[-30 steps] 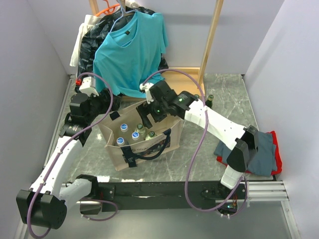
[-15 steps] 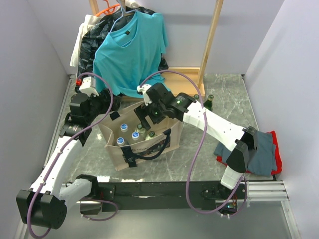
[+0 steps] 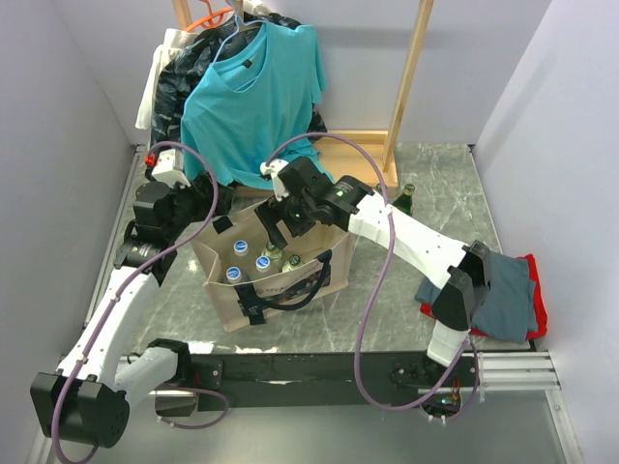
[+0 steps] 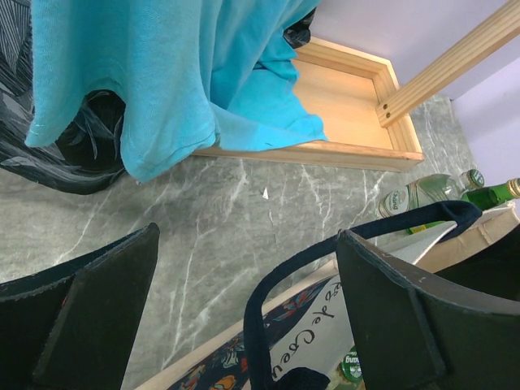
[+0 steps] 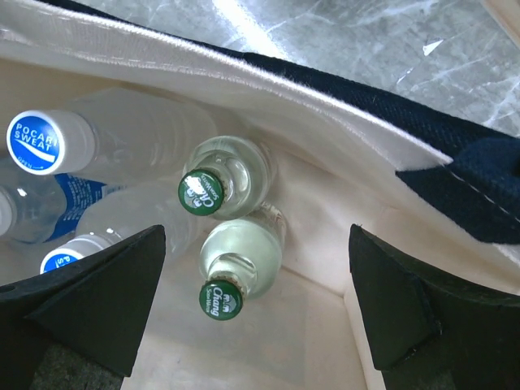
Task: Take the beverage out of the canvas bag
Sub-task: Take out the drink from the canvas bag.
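The canvas bag (image 3: 329, 280) stands upright on the grey marble table (image 3: 387, 319), between the two arms, with its mouth open. The beverages are inside it: two glass bottles (image 5: 201, 188) with green caps and several plastic bottles (image 5: 38, 140) with blue caps, one cap printed "Pocari Sweat". The caps and much of the bodies show, looking down into the bag. One more plastic bottle is cut off at the left edge of the right wrist view. From above I can count three blue caps and, less surely, two green ones.

The right fingers (image 5: 97, 296) are spread wide and hold nothing. They hang over the mouth of the bag, above the green-capped bottles, apart from them. In the top view these fingers can be seen.

The left fingers (image 4: 89, 317) are also spread wide and hold nothing. The black strap handle (image 4: 253, 325) and the printed rim of the bag pass between them. Whether a finger touches the strap I cannot tell.

Behind the bag, a clear bottle (image 4: 418, 195) and a green bottle (image 4: 487, 195) are half hidden by its rim. A teal T-shirt (image 3: 251, 97) hangs on a wooden rack (image 3: 411, 77) and covers most of a black plastic bag (image 4: 49, 138). Folded clothes (image 3: 503, 290) lie at the right side of the table.
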Controlling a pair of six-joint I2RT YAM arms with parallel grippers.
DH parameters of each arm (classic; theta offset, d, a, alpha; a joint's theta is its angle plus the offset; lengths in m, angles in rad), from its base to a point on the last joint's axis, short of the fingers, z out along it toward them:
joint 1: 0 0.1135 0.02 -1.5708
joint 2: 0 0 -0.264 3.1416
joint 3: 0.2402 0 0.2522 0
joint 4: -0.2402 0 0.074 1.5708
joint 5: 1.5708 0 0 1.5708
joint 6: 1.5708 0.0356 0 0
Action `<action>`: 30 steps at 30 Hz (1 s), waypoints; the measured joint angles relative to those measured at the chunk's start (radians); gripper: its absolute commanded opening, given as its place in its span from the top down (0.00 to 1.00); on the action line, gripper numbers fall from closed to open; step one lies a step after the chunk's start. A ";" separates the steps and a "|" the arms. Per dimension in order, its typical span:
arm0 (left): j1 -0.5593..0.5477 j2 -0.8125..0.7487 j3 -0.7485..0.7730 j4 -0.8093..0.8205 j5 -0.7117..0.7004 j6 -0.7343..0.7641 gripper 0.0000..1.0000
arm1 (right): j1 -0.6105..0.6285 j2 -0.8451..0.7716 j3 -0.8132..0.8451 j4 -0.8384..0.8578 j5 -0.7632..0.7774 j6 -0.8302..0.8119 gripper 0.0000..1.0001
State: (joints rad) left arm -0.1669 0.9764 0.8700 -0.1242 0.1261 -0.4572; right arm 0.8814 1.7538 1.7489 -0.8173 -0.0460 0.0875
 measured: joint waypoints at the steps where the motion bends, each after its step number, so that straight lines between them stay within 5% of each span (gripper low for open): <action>1: 0.000 -0.001 0.000 0.000 0.000 0.000 0.04 | 0.000 0.005 0.004 0.001 0.000 0.000 0.01; 30: 0.000 -0.002 0.000 0.000 0.000 0.000 0.04 | 0.000 0.025 0.050 0.002 -0.026 -0.004 0.01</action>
State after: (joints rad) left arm -0.1669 0.9745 0.8700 -0.1242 0.1257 -0.4572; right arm 0.8814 1.7790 1.7992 -0.8150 -0.0723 0.0837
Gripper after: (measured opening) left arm 0.965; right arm 0.993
